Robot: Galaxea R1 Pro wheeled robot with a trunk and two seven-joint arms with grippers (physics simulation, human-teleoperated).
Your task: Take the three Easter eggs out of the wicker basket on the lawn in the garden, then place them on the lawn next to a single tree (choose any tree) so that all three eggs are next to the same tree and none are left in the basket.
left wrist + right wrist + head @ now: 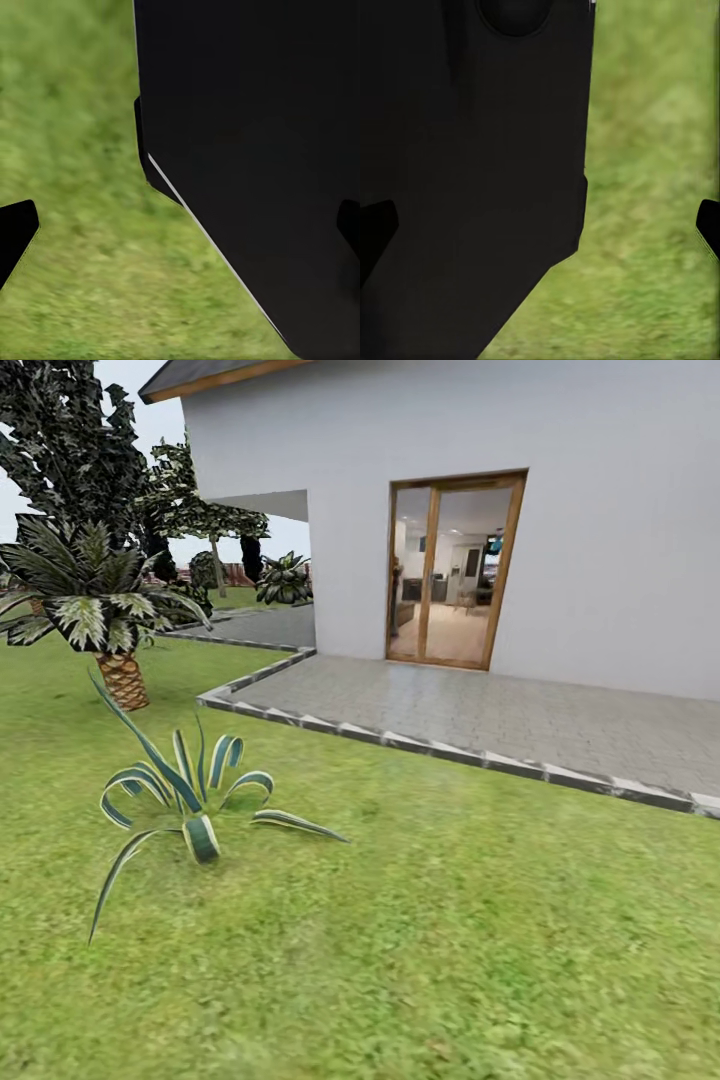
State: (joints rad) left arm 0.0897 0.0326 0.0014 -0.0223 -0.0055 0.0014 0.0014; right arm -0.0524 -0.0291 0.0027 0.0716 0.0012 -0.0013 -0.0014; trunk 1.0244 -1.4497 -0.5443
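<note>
The Easter eggs and the wicker basket are out of view. The lawn [420, 940] spreads across the near ground of the garden in the head view. A tree [60, 450] with a jagged dark green crown rises at the far left, its trunk hidden behind a palm. My left gripper [180, 229] is open, its dark fingertips [15, 236] wide apart over grass beside a black part of my body. My right gripper [540, 225] is open too, with nothing between its fingertips [709, 225].
A striped agave plant [190, 800] grows on the grass at near left, and a short palm [105, 620] stands behind it. A grey paved patio [500, 720] with a raised kerb fronts the white house and its glass door [450, 570].
</note>
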